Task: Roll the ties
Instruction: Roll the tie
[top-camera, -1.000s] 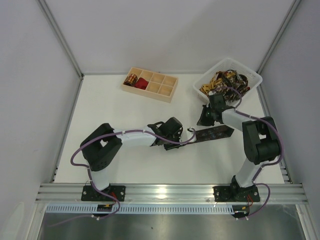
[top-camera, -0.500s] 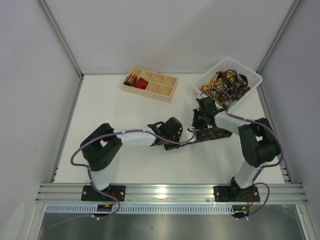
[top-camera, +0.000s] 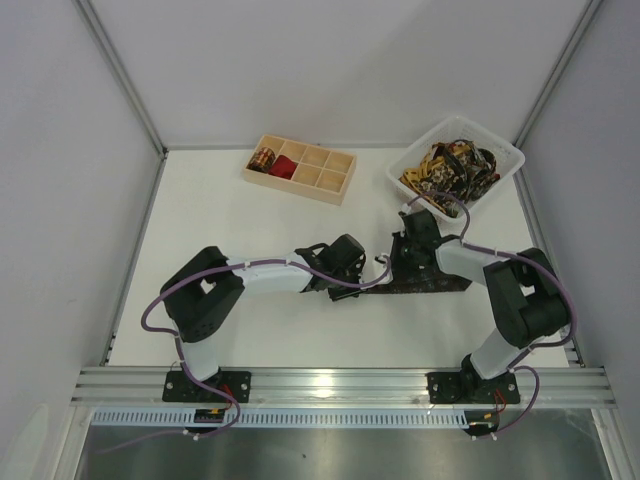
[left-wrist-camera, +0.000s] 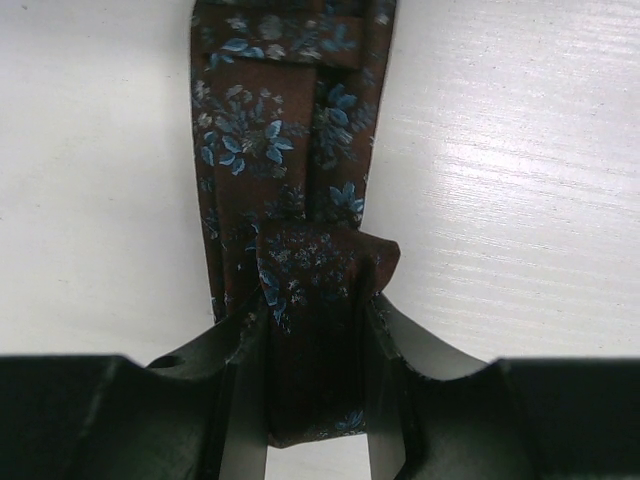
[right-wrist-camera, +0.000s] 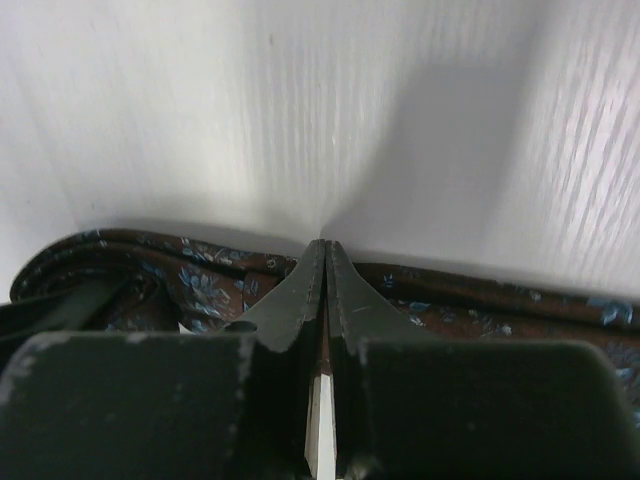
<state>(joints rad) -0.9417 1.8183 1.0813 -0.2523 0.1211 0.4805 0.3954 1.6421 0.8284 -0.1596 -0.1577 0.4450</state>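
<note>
The tie (top-camera: 440, 284) in hand is dark brown, scattered with small blue and pale flower sprigs. It lies flat on the white counter (top-camera: 250, 215) as a long narrow band, running from the left fingers (top-camera: 367, 286) out past the right fingers (top-camera: 406, 263).

From the left wrist, the tie (left-wrist-camera: 265, 150) shows two layers overlapping lengthwise, with one edge running down the middle. Its near end is turned back on itself in a short fold, and one corner bulges out to the side. The left fingers (left-wrist-camera: 245, 350) stand narrow, one on each side of this folded end, touching the cloth and gripping it. The rest of the band stretches straight away from them.

From the right wrist, the tie (right-wrist-camera: 200, 285) runs crosswise under the tips and passes out on both sides. The right fingers (right-wrist-camera: 325, 258) are pressed together with only a hairline slit between them. Their tips meet at the band's far edge, touching it. No cloth is caught in the slit.

Beyond the right fingers, gold-and-black ties (top-camera: 450, 165) lie heaped in a white basket (top-camera: 505, 160). Well beyond the left fingers, a small striped coil (top-camera: 263, 158) and a red tie (top-camera: 286, 167) sit in neighbouring compartments of a wooden tray (top-camera: 335, 190).
</note>
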